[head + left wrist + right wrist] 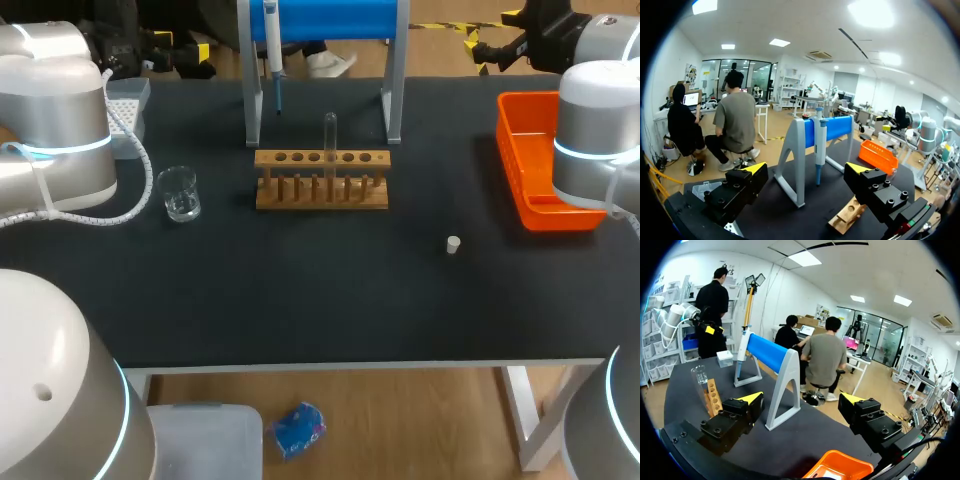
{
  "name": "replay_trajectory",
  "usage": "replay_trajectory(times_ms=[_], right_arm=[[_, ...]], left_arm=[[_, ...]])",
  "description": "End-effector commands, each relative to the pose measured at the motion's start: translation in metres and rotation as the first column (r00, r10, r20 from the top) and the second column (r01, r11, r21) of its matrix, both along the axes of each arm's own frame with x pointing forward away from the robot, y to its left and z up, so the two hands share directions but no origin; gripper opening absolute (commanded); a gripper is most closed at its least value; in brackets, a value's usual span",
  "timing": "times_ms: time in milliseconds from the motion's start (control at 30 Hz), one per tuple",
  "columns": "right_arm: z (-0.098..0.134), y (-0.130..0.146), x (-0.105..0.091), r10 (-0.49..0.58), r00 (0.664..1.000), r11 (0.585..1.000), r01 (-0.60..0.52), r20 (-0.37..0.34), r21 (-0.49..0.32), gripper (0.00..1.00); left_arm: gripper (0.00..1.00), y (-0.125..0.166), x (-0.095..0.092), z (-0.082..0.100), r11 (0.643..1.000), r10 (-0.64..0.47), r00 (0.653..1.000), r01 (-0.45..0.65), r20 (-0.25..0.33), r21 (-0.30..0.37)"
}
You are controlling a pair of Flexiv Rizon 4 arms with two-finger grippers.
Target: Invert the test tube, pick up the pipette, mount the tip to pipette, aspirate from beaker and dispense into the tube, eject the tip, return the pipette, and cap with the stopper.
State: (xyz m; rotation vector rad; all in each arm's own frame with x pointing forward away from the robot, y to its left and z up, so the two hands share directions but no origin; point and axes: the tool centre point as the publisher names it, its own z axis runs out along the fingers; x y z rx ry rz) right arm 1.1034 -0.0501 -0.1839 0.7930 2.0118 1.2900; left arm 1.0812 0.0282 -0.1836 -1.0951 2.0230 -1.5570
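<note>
Left wrist view gives you the left pincer [807, 171] spread wide and holding nothing. Straight ahead of it the pipette [819, 145] hangs on the blue stand [834, 127], and the end of the rack [847, 218] peeks out beside one finger. Your right pincer [801, 399] is just as wide and just as empty. The orange bin [841, 470] lies just under it, the stand is ahead, and the beaker [699, 374] sits well off beyond one finger.

Only the head view shows the test tube [329, 135] plainly. It stands upright in the rack, away from both pincers, though you cannot tell which end is up. That view alone also shows the stopper [453, 244], lying loose on the tabletop [300, 300]. It shows both pincers only small and partly cut off, so you can best read the fingers from the wrist views.

Watch the first grasp. The tube is clear, thin and probably slippery, so an off-centre close could let it slide or could drag the light rack along. The stand's legs and the hanging pipette sit just behind the rack, and a deep approach risks knocking them.
</note>
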Motion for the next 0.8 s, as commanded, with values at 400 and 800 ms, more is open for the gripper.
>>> replay_trajectory(times_ms=[400, 800], right_arm=[[0.000, 0.055, -0.046, 0.326, 0.945, 0.913, -0.321, 0.024, 0.252, 1.00], [-0.019, 0.092, -0.104, 0.594, 0.804, 0.771, -0.571, 0.006, 0.282, 1.00]], left_arm=[[1.00, -0.035, -0.048, 0.007, 0.922, -0.387, 0.918, 0.383, 0.090, 0.062], [1.00, -0.042, -0.067, 0.009, 0.880, -0.471, 0.854, 0.474, 0.222, 0.043]])
